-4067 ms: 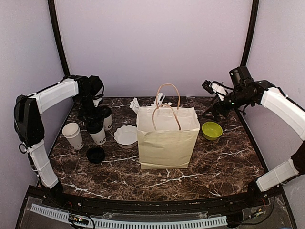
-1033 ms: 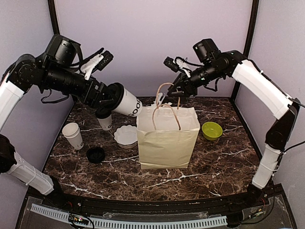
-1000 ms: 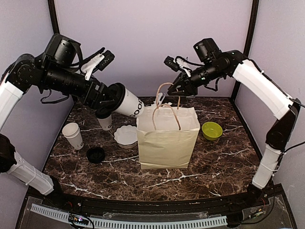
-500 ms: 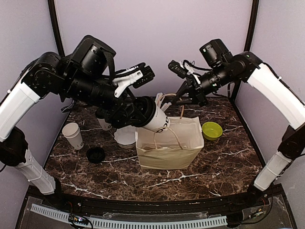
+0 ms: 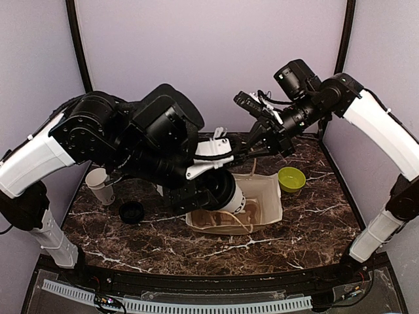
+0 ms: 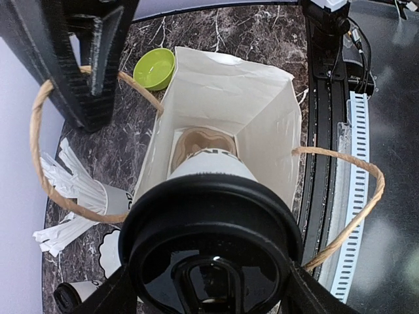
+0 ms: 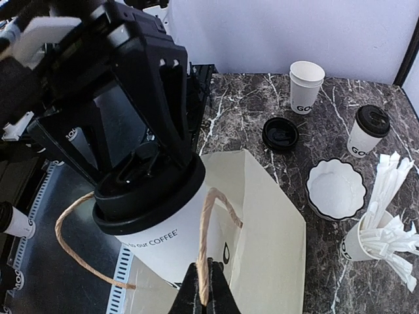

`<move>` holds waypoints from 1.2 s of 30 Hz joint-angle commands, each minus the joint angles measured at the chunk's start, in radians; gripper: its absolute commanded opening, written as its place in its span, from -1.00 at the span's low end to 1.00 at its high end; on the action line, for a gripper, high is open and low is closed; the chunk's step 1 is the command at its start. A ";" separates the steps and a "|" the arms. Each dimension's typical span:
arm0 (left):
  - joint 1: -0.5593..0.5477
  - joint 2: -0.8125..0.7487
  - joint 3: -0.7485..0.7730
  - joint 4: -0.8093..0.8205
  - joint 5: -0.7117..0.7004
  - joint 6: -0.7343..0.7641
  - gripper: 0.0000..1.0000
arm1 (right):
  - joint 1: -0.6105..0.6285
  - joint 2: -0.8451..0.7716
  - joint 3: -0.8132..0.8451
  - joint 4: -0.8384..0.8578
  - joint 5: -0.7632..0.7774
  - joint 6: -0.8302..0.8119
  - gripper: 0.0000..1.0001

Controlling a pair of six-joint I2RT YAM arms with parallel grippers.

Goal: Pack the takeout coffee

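It looked like a lab test booth: plain lilac walls (image 5: 209, 59), black corner posts (image 5: 77, 46), marble-patterned tabletop (image 5: 314, 222), white cable track (image 5: 196, 305).

Green bowl (image 5: 291, 178) stands alone on marble table (image 5: 314, 222). Scalloped white bowl (image 7: 336, 188) sits just beside straw cup (image 7: 360, 243), with a loose black lid (image 7: 280, 134) near.

First cup (image 7: 157, 226), white, black-lidded, sits tilted, clamped within the left end effector (image 6: 209, 297). Second cup (image 7: 366, 131) stands upright, lidded, well apart from it.
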 commanded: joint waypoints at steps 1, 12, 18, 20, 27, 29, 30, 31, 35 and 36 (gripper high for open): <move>-0.048 0.009 -0.020 -0.052 -0.102 0.004 -0.39 | 0.025 -0.037 -0.022 -0.036 -0.062 -0.040 -1.00; -0.137 0.098 -0.052 -0.054 -0.254 0.025 -0.41 | 0.092 -0.070 -0.064 -0.038 -0.021 -0.038 -1.00; -0.172 0.143 -0.097 -0.042 -0.287 0.051 -0.41 | 0.095 -0.057 -0.035 -0.036 -0.047 -0.028 -1.00; -0.186 0.149 -0.106 -0.044 -0.291 0.054 -0.41 | 0.094 -0.060 -0.035 -0.032 -0.044 -0.025 -1.00; -0.214 0.190 -0.125 -0.051 -0.358 0.038 -0.34 | 0.105 -0.061 -0.051 -0.033 -0.044 -0.027 -1.00; -0.214 0.206 -0.130 -0.058 -0.401 0.026 -0.36 | 0.114 -0.067 -0.064 -0.037 -0.039 -0.037 -1.00; -0.214 0.212 -0.132 -0.062 -0.412 0.024 -0.36 | 0.119 -0.071 -0.076 -0.040 -0.038 -0.048 -1.00; -0.215 0.225 -0.131 -0.065 -0.425 0.024 -0.37 | 0.123 -0.075 -0.083 -0.041 -0.036 -0.056 -1.00; -0.220 0.256 -0.140 -0.076 -0.474 0.021 -0.40 | 0.142 -0.074 -0.081 -0.042 -0.051 -0.054 -1.00; -0.222 0.260 -0.142 -0.079 -0.502 0.019 -0.41 | 0.146 -0.072 -0.080 -0.043 -0.059 -0.055 -1.00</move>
